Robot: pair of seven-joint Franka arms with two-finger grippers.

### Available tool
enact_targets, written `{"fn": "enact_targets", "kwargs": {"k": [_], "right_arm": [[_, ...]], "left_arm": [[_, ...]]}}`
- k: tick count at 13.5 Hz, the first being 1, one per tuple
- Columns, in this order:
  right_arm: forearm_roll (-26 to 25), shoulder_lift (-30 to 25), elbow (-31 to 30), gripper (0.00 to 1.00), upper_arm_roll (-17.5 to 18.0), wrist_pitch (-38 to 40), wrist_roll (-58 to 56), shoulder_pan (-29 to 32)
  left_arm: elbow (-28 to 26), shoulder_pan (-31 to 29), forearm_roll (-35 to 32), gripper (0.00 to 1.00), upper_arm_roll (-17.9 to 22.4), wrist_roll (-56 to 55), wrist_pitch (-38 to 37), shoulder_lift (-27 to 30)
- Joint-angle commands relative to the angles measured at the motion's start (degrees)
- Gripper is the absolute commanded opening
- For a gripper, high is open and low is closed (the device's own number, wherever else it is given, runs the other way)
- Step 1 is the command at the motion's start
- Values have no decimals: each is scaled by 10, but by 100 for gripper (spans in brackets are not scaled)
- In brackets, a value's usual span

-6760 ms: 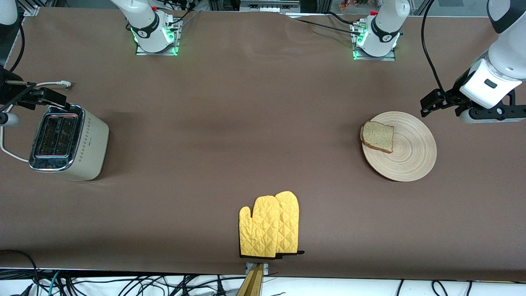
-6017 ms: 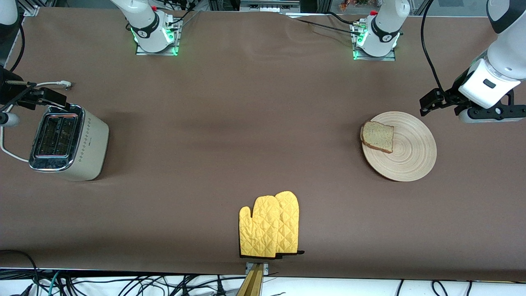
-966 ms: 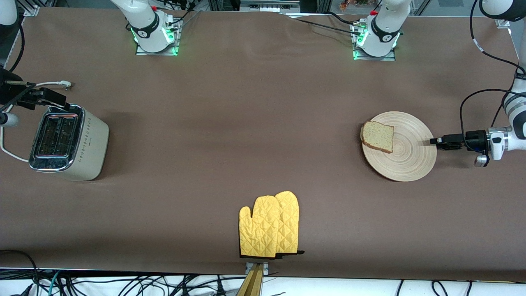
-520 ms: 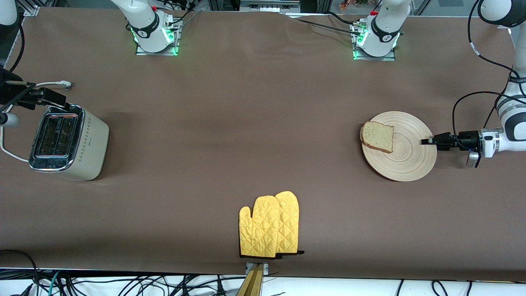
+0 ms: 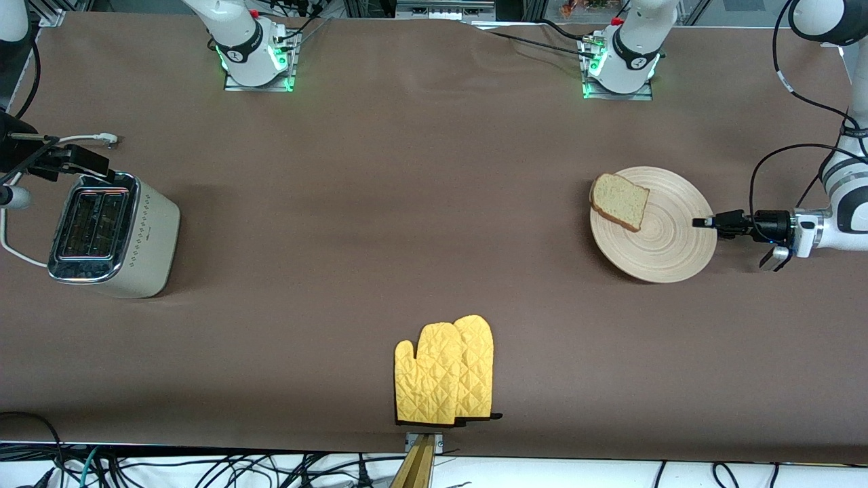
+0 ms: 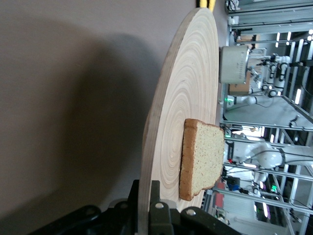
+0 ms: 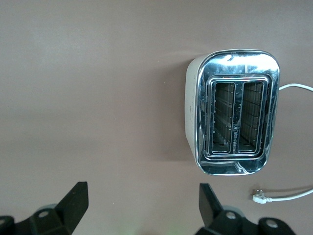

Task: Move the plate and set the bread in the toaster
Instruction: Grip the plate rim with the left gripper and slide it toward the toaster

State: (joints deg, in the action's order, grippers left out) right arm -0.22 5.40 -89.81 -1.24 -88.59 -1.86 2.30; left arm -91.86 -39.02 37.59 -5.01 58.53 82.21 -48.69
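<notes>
The pale wood plate (image 5: 668, 237) is near the left arm's end of the table, and the slice of bread (image 5: 618, 201) lies on its edge toward the table's middle. My left gripper (image 5: 702, 222) is shut on the plate's rim and holds it a little off the table. In the left wrist view, the fingers (image 6: 164, 208) clamp the plate (image 6: 181, 107) with the bread (image 6: 200, 156) on it. The cream toaster (image 5: 112, 234) stands at the right arm's end. My right gripper (image 5: 61, 159) waits open over the table beside the toaster (image 7: 234, 107), and its fingers (image 7: 76, 198) are empty.
A pair of yellow oven mitts (image 5: 444, 371) lies near the table's edge nearest the front camera, at the middle. The toaster's white cord and plug (image 5: 107, 140) lie on the table beside the toaster. Both arm bases stand along the table's farthest edge.
My left gripper came down from above the table to the plate's rim and shut on it. The plate and bread have risen slightly. The right arm has not moved.
</notes>
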Motion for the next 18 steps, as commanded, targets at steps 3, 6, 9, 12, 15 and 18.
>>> {"fn": "enact_targets", "kwargs": {"k": [3,6,9,12,15,18], "right_arm": [[7,3,11,100,4,3,1,6],[7,3,11,100,4,3,1,6],[7,4,11,100,4,3,2,6],[7,4,11,100,4,3,2,6],[7,4,11,100,4,3,1,6],[7,4,11,100,4,3,2,6]], "left_arm": [[22,80,63,0,-11,-48,-25,-4],[23,182,149,0,-10,-61,16,-4],[12,274,208,0,-11,-81,109,-5],[-15,336,308,0,-11,-104,148,-5],[-40,381,345,0,-13,-105,213,-1],[-105,436,446,0,-29,-84,307,25]]}}
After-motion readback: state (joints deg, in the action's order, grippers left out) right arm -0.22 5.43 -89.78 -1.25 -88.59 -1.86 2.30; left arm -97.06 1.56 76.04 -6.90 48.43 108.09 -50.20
